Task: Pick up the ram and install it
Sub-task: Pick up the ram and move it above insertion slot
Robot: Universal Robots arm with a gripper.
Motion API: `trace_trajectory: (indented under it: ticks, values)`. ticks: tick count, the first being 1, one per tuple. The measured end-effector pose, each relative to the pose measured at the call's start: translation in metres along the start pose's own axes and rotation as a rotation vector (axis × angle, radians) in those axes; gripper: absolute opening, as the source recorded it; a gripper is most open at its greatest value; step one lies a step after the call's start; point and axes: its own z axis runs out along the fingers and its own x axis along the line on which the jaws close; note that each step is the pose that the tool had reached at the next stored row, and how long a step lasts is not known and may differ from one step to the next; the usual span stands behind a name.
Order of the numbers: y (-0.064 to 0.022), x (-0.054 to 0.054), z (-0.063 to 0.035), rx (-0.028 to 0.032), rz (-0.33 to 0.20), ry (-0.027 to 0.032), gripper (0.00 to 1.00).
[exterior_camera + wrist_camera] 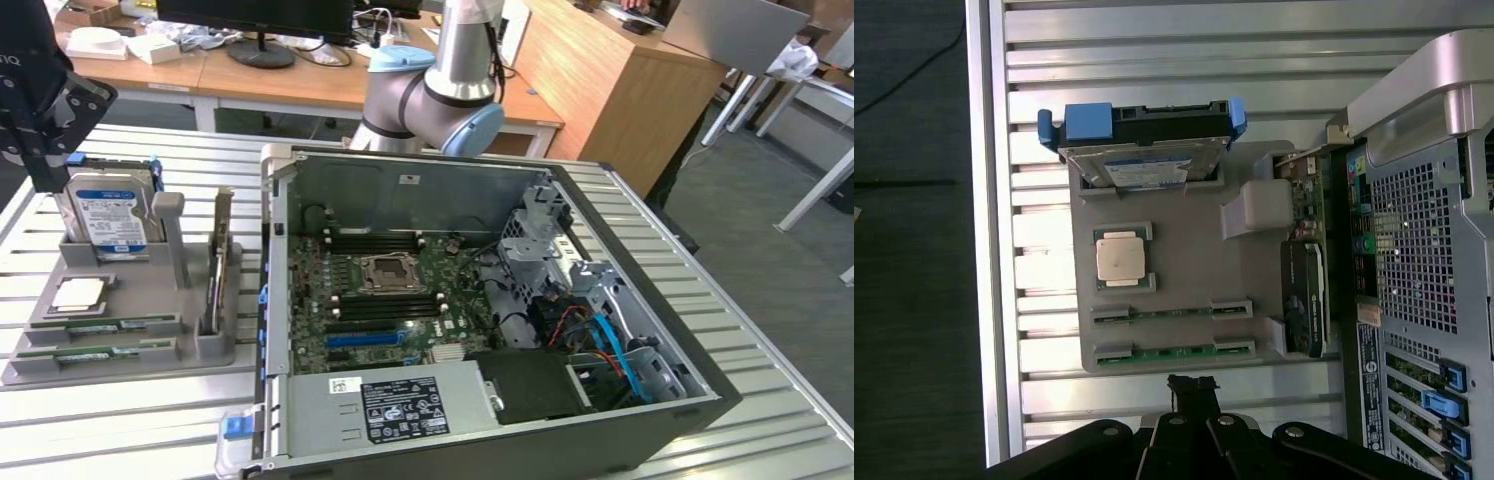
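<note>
- Black two-finger gripper (pixel 1191 385) is pinched fully shut with nothing between its tips. I have it hanging well above the slatted metal table (pixel 160 430).
- None of the job looks done to me. Both rams lie flat in the grey plastic parts fixture (pixel 1184 240).
- Along the fixture's outer edge is one long, thin green circuit-board ram stick (pixel 1172 350), the nearer to my fingertips. Its twin, the inner ram stick (pixel 1172 312), lies parallel just beside it.
- Pick-up and install are both left. On the green motherboard (pixel 314 300) inside the open black computer case (pixel 601 445), the dark memory slots (pixel 387 303) beside the square processor socket (pixel 387 272) look unfilled, though I can't be sure.
- Beyond the outer stick there is bare table, so that side seems the open approach.
- Just past the inner stick sits a square silver processor chip (pixel 1122 257). A blue-labelled boxy hard drive (pixel 107 210) stands upright at the fixture's far end.
- An expansion card on edge (pixel 1304 300) and the case wall hem the fixture in on the exterior view's right.
- Inside the case, blue cables (pixel 607 335) crowd the side of the slots toward the exterior view's right, so I judge the room there tight.
</note>
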Motion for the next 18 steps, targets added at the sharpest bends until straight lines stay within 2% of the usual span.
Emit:
trace_trajectory:
  ticks: [8, 18]
  values:
    - [0.0000, 0.0000, 0.0000, -0.0001, -0.008, 0.0004, 0.10]
    - [0.0000, 0.0000, 0.0000, -0.0018, -0.076, 0.0034, 0.10]
